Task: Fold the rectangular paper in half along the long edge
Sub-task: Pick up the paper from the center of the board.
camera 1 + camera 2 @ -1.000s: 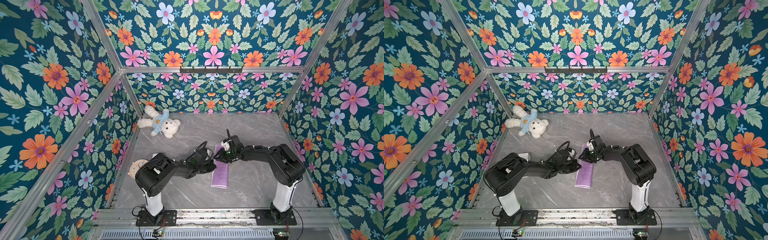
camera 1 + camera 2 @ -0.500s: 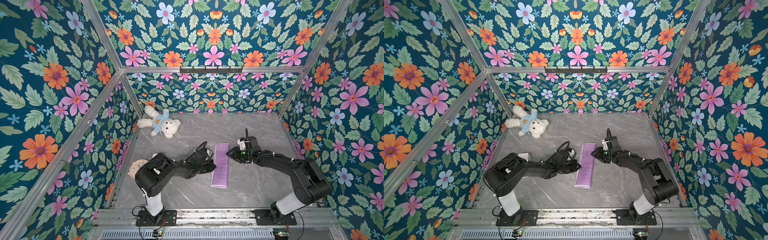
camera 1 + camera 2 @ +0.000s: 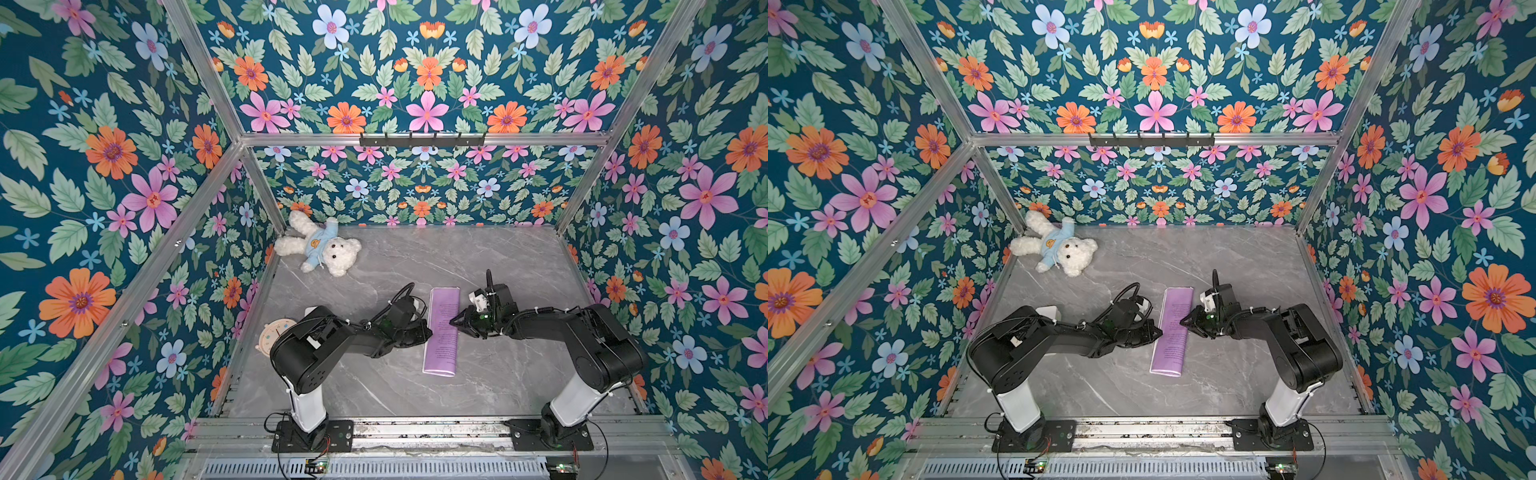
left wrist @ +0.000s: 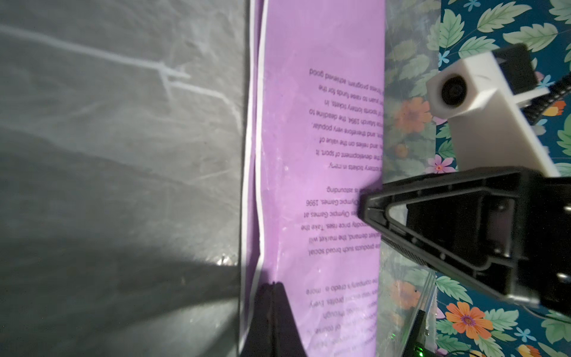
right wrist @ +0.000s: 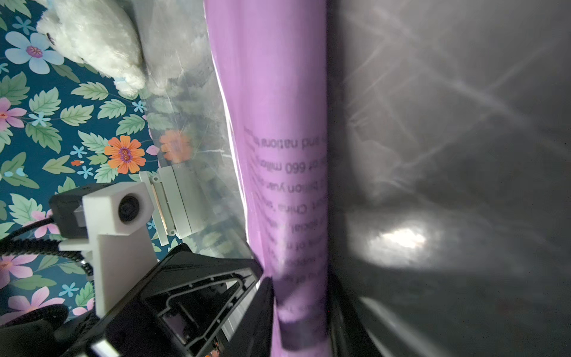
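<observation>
The rectangular paper [image 3: 442, 332] [image 3: 1173, 332] lies doubled over as a long lilac strip on the grey table, running front to back between the arms. Its two whitish free edges [image 4: 251, 154] lie on the left, its rounded fold [image 5: 321, 92] on the right. My left gripper [image 3: 428, 330] [image 3: 1158, 332] [image 4: 273, 284] is shut, its tip resting on the sheet just inside the free edges. My right gripper [image 3: 453, 323] [image 3: 1181, 321] [image 5: 301, 309] meets the fold side at mid-length. Its jaws are closing round the bulging fold, which fills the gap between them.
A white teddy bear [image 3: 320, 247] [image 3: 1059, 245] in a blue top lies at the back left of the marble table [image 3: 519, 266]. A pale round disc [image 3: 274, 334] sits by the left wall, half hidden behind my left arm. Floral walls close in three sides.
My right gripper left the strip's far end, drew off to the right, then came back to the middle of the fold edge. The left gripper stayed put.
</observation>
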